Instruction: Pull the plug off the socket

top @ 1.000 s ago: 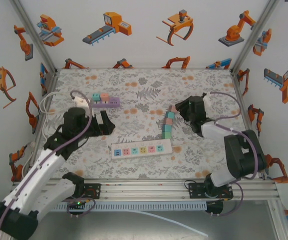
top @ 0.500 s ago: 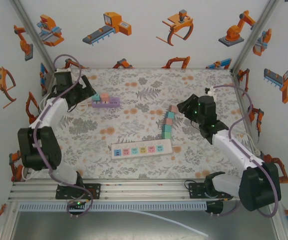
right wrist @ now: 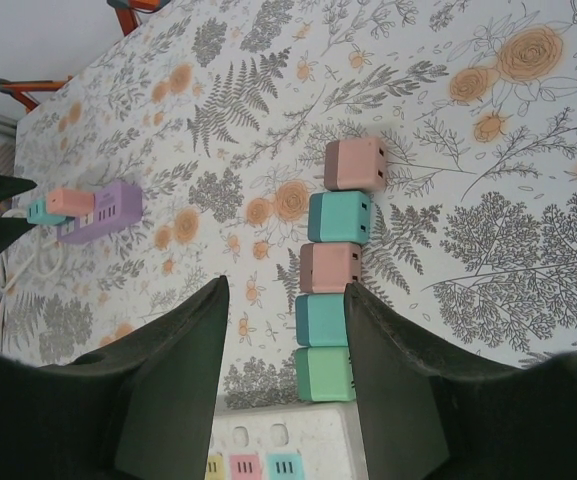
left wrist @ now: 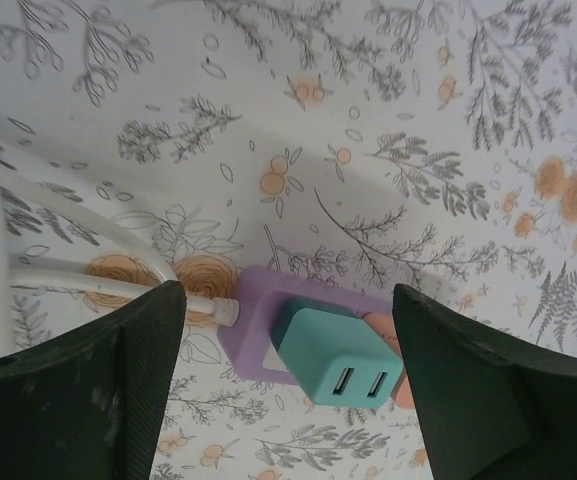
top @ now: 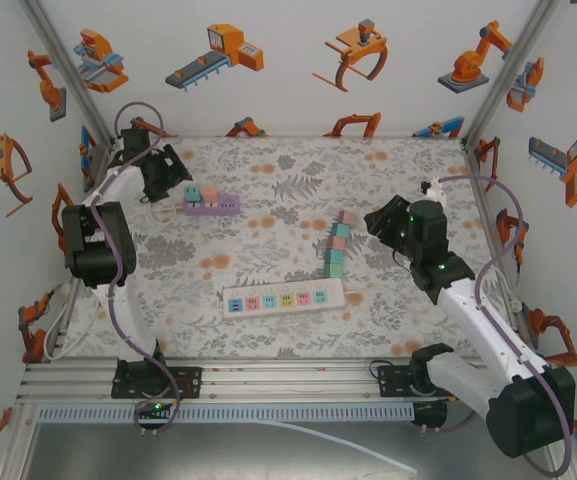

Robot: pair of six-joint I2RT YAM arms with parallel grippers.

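Observation:
A purple socket strip (top: pixel 218 206) lies at the back left with a teal plug (top: pixel 193 193) and a pink plug (top: pixel 210 191) standing in it. My left gripper (top: pixel 166 172) hovers just left of the strip. In the left wrist view the gripper (left wrist: pixel 288 292) is open, and the teal plug (left wrist: pixel 340 358) sits in the purple socket (left wrist: pixel 253 325) between the dark fingers, touching neither. The pink plug (left wrist: pixel 386 338) peeks out behind it. My right gripper (top: pixel 380 220) is open (right wrist: pixel 288 288) above the table's right half, holding nothing.
A white cable (left wrist: pixel 78 285) runs left from the purple strip. Several loose plug cubes (top: pixel 336 248) form a line mid-table, ending at a white power strip (top: pixel 283 298) near the front. The back-left frame post (top: pixel 68 70) stands close to my left arm.
My left arm swung from the table's left middle out to the back-left corner beside the purple strip. My right arm rose higher above the table and shifted only a little.

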